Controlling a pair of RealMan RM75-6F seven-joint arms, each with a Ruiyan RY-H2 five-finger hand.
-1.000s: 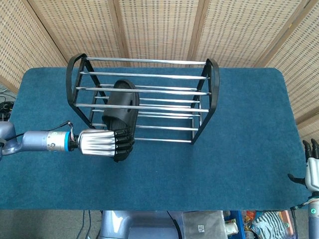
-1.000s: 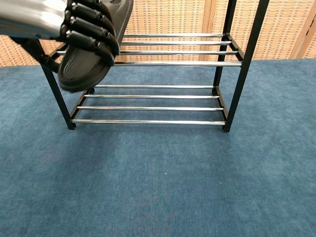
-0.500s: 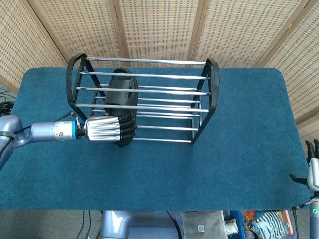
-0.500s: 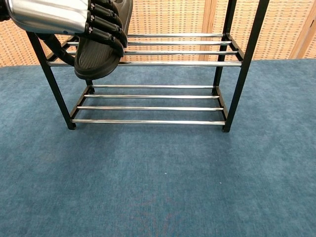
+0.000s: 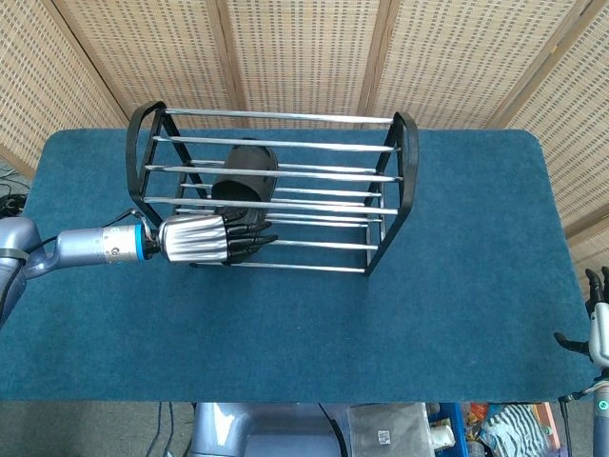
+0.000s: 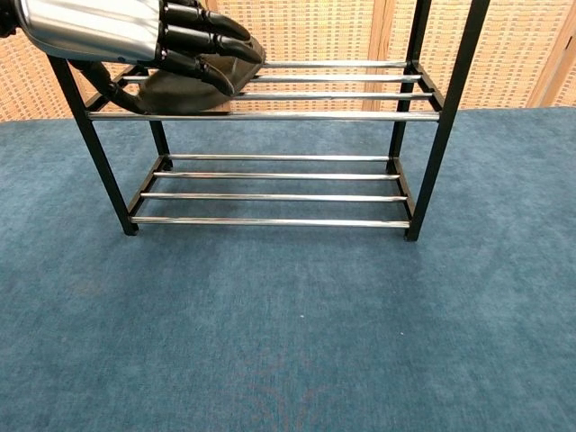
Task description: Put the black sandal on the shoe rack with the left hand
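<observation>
One black sandal (image 5: 244, 181) on one shoe rack (image 5: 400, 181), left hand (image 5: 205, 240) fingers spread over it

The shoe rack (image 5: 285, 186) pairs shiny chrome-looking metal rails with matt black end frames. On it the black sandal (image 5: 244, 181) looks like matt rubber or foam, dull beside the bars. The left hand (image 5: 211, 239) has a ribbed, polished silver back and dark, faintly glossy fingers (image 6: 202, 40). The table (image 5: 457, 305) wears blue carpet-like cloth — short, rough pile. Behind stand woven cane panels (image 5: 304, 52) in smooth wooden frames.
</observation>
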